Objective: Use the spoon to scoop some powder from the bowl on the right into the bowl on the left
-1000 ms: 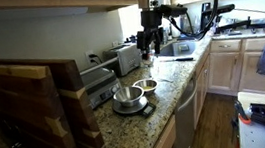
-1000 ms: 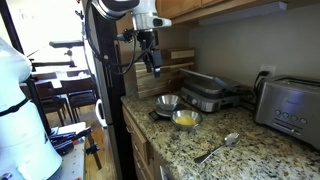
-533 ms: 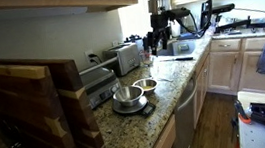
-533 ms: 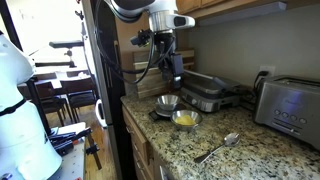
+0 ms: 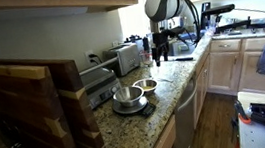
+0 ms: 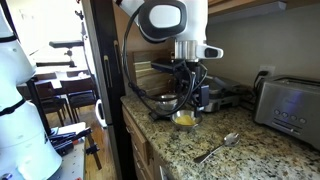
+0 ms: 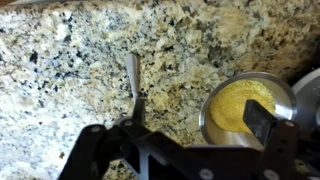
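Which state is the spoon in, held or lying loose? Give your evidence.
Lying loose. The spoon rests flat on the granite counter, apart from the bowl of powder; the open gripper holds nothing.

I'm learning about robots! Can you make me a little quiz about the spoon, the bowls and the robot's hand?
1. True or false: the gripper is holding the spoon.
2. Where is the yellow powder? A: in the bowl nearer the spoon. B: spilled over the counter. C: heaped on the spoon.
3. Fill in the gap: the gripper's jaws stand ___.

Key
1. False: the spoon lies alone on the counter.
2. A.
3. Open.
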`<state>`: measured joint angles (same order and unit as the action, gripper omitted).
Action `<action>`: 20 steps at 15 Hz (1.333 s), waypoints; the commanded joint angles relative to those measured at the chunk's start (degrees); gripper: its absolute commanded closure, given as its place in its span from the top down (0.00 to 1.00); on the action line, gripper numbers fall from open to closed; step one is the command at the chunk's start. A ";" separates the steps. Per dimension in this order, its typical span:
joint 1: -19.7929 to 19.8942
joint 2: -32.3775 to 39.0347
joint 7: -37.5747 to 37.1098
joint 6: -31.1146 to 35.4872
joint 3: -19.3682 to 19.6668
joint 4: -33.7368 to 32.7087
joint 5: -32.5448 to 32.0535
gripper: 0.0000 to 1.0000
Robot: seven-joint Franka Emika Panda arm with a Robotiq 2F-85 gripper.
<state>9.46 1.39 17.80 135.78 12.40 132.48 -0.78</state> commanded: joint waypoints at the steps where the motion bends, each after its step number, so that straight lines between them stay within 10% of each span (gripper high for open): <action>1: 0.66 0.55 -0.09 -0.15 -0.71 -0.34 -0.07 1.00; 20: 7.58 18.49 8.73 7.43 -2.36 -13.54 4.31 1.00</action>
<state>13.97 16.31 23.48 142.08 12.11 122.07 0.61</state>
